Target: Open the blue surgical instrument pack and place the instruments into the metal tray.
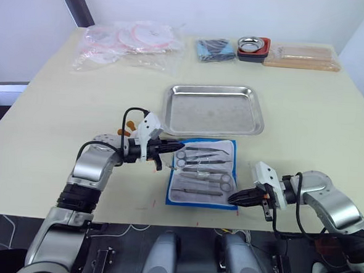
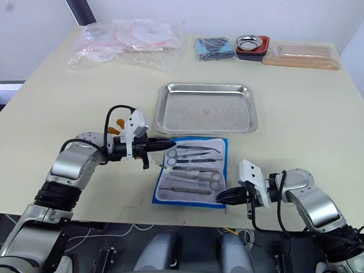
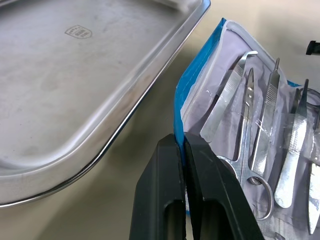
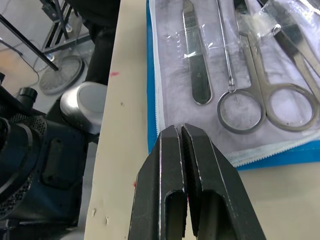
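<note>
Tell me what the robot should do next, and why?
Probably reach with the right gripper for one of the tools. The blue pack already lies open with the tools still in its pockets, the metal tray has nothing in it, and the left gripper is pinching the pack's edge.

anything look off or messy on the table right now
Nothing stands out. The blue surgical instrument pack lies open and flat, the instruments still tidy in its pockets, and the metal tray sits square and empty. The left tool pinches the pack's edge.
</note>
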Available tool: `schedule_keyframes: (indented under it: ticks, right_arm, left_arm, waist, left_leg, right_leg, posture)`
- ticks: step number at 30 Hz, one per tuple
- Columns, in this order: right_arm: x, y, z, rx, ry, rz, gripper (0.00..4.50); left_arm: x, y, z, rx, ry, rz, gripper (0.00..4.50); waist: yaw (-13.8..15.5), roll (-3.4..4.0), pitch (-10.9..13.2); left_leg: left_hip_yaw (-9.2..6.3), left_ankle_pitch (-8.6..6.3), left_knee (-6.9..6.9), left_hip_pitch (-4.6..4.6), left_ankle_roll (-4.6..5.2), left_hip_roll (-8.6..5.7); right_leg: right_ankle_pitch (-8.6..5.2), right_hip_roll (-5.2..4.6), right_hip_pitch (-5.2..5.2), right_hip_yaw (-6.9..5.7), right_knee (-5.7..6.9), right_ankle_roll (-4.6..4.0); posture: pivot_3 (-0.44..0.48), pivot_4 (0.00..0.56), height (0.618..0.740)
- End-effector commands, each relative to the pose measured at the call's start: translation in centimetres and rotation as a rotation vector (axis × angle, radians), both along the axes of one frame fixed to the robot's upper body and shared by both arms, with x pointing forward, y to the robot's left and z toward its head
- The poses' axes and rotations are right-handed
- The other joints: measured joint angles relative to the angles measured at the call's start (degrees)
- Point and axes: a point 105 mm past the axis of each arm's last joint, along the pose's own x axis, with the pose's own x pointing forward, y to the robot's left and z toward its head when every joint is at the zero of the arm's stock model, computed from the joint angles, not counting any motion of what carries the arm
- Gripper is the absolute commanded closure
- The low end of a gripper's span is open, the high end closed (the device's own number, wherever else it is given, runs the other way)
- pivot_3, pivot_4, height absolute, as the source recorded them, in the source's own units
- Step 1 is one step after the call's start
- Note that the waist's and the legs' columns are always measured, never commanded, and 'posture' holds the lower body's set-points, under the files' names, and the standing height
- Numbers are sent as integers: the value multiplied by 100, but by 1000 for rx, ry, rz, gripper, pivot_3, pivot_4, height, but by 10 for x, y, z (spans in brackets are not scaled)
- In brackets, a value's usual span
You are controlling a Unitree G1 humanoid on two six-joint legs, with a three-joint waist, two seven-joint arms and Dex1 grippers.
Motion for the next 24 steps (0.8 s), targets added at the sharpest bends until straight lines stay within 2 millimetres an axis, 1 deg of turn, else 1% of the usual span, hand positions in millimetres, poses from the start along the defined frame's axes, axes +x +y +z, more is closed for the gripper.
schedule_keyframes:
  ticks: [1,9,15,23,24]
  right_arm:
    - [-2,1,-1,-7,-34,19,4393]
    - [-1,4,1,12,-76,25,4393]
    - [2,3,9,43,-97,19,4393]
    - [1,3,7,40,-90,19,4393]
    - [1,3,7,42,-87,20,4461]
  left_arm:
    - [-5,1,-26,51,99,20,4500]
    - [-7,1,-36,87,146,63,4500]
    - [-8,3,-35,83,140,76,4500]
    - [-7,4,-30,47,135,102,4500]
    - [-5,4,-29,45,128,110,4179]
  waist:
    - [0,1,-1]
    - [-2,9,-10]
    - [-7,16,-16]
    - [-10,16,-17]
    - [-10,16,-17]
  left_leg:
    - [0,0,0,0,0,0]
    - [-1,0,0,9,0,0]
    - [-1,0,0,11,0,0]
    - [-2,0,0,12,0,0]
    - [-2,0,0,12,0,0]
  right_leg:
    - [0,0,0,0,0,0]
    - [0,0,7,1,1,0]
    - [0,1,8,1,1,0]
    - [0,1,8,2,1,0]
    - [0,1,8,2,1,0]
  posture:
    - [0,150,740]
    - [0,150,740]
    - [0,150,740]
    - [0,150,740]
    - [0,150,740]
